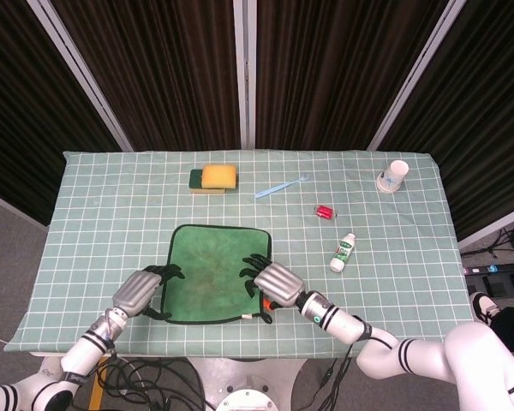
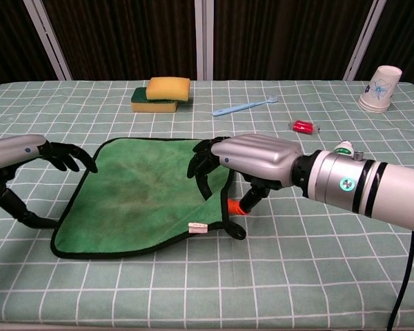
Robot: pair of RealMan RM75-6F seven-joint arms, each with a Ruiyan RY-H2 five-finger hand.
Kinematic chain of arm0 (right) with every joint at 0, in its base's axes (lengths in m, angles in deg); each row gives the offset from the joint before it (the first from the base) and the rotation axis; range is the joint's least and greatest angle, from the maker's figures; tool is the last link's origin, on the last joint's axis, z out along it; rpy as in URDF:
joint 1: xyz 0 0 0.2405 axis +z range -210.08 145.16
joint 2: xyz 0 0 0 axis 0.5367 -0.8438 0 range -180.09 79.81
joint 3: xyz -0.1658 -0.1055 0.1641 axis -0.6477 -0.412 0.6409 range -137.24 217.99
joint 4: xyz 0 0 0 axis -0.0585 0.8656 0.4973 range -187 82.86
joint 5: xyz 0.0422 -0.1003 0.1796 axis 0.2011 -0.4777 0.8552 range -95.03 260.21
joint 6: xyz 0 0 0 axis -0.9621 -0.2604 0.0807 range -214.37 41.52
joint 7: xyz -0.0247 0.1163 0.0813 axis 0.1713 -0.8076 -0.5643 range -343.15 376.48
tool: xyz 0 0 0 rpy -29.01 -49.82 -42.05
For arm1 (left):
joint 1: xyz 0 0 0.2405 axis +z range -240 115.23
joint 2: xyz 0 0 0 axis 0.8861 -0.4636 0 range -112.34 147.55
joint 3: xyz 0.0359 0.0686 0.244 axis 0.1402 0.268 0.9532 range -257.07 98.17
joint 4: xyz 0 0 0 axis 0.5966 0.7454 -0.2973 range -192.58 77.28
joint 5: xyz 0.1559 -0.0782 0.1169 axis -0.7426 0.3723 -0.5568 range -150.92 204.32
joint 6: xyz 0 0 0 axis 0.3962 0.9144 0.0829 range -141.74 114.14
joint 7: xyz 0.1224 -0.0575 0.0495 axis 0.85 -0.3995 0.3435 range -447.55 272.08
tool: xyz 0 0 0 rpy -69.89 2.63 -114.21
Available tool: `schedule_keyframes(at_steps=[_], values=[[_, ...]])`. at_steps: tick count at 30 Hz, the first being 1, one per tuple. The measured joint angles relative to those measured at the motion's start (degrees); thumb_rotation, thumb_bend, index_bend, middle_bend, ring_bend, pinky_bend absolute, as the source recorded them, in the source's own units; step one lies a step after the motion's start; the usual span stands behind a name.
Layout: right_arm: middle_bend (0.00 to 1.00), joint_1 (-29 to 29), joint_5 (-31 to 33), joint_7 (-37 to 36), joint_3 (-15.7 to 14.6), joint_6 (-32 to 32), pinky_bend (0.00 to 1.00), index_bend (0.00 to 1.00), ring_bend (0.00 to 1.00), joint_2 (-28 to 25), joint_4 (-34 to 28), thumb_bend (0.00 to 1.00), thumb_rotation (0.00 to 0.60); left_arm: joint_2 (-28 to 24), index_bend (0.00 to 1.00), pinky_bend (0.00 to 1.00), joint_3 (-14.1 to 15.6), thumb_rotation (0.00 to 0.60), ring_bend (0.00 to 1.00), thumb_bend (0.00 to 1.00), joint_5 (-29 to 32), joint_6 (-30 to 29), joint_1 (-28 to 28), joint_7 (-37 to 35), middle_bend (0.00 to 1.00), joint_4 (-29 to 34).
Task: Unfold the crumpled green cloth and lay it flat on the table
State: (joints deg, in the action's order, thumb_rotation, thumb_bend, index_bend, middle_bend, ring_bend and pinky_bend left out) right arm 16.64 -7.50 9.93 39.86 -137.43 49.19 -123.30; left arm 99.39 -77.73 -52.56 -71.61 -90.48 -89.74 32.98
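Two hands flank the green cloth (image 1: 212, 272), which lies spread nearly flat on the checked worktop (image 1: 394, 257), near the middle of its front edge. The cloth shows as a rough square with a dark border and a small white tag (image 2: 196, 227) at its front right corner.

At the cloth's right side, the right hand (image 1: 270, 284) has its dark fingers (image 2: 201, 163) curled down over the right margin of the fabric, with the thumb below at the edge. In the chest view the thumb is outside the cloth's edge and the hand is opening, so this hand is letting go of the cloth there.

At the cloth's left side, the left hand (image 1: 140, 291) has fingers (image 2: 67, 154) arched above the left border while the thumb reaches low along the edge beneath. The fingers are apart, and whether they actually clamp the fabric I cannot tell; the cloth edge there lies on the worktop.

Toward the back edge sit a yellow sponge (image 1: 214, 178) on a green pad and a light blue toothbrush (image 1: 282, 186). A small red item (image 1: 325, 211) and a white bottle (image 1: 343, 252) lie to the right of the cloth, and a paper cup (image 1: 393, 175) stands near the back right corner.
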Motion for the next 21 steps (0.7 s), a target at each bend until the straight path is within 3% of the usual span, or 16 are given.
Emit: schedule_keyframes(at_steps=[1, 3, 5, 6, 9, 12, 16, 21], values=[[0.16, -0.04, -0.02, 0.91, -0.12, 0.14, 0.0, 0.21, 0.0, -0.26, -0.31, 0.23, 0.6, 0.01, 0.31, 0.22, -0.04, 0.577, 0.24, 0.0, -0.23, -0.5, 0.18, 0.25, 0.28, -0.16], [0.12, -0.12, 0.13, 3.17, -0.44, 0.77, 0.0, 0.11, 0.0, -0.96, -1.19, 0.12, 0.598, 0.01, 0.31, 0.22, -0.22, 0.579, 0.24, 0.0, -0.57, -1.41, 0.54, 0.77, 0.28, -0.39], [0.07, -0.21, 0.54, 5.62, -0.76, 1.74, 0.0, 0.17, 0.0, -1.78, -2.35, 0.02, 0.575, -0.04, 0.31, 0.22, -0.5, 0.585, 0.24, 0.0, -0.7, -1.98, 0.82, 1.1, 0.28, -0.46], [0.05, -0.26, 0.76, 6.73, -0.89, 2.12, 0.0, 0.12, 0.0, -2.14, -2.89, 0.01, 0.557, -0.06, 0.31, 0.22, -0.63, 0.589, 0.24, 0.0, -0.65, -2.14, 0.92, 1.13, 0.28, -0.46], [0.01, -0.61, 1.81, 10.2, -1.16, 3.06, 0.0, 0.0, 0.0, -3.48, -5.27, 0.0, 0.476, -0.23, 0.31, 0.22, -1.01, 0.6, 0.24, 0.0, -0.18, -2.36, 1.09, 1.39, 0.28, -0.37], [0.0, -1.26, 2.83, 12.54, -1.17, 3.15, 0.0, 0.0, 0.0, -5.34, -7.95, 0.0, 0.437, -0.42, 0.31, 0.22, -1.57, 0.6, 0.24, 0.0, 0.62, -2.93, 1.48, 1.32, 0.28, -0.31], [0.0, -2.62, 3.75, 13.77, -1.04, 1.8, 0.0, 0.0, 0.0, -8.48, -10.75, 0.0, 0.428, -1.1, 0.31, 0.22, -2.61, 0.6, 0.24, 0.0, 2.7, -3.37, 2.1, 0.33, 0.28, -0.24], [0.0, -6.05, 5.75, 14.48, -0.5, -2.84, 0.0, 0.0, 0.0, -12.82, -13.07, 0.01, 0.596, -2.24, 0.31, 0.22, -4.34, 0.6, 0.24, 0.05, 6.64, -5.51, 3.91, -0.11, 0.28, -0.45]])
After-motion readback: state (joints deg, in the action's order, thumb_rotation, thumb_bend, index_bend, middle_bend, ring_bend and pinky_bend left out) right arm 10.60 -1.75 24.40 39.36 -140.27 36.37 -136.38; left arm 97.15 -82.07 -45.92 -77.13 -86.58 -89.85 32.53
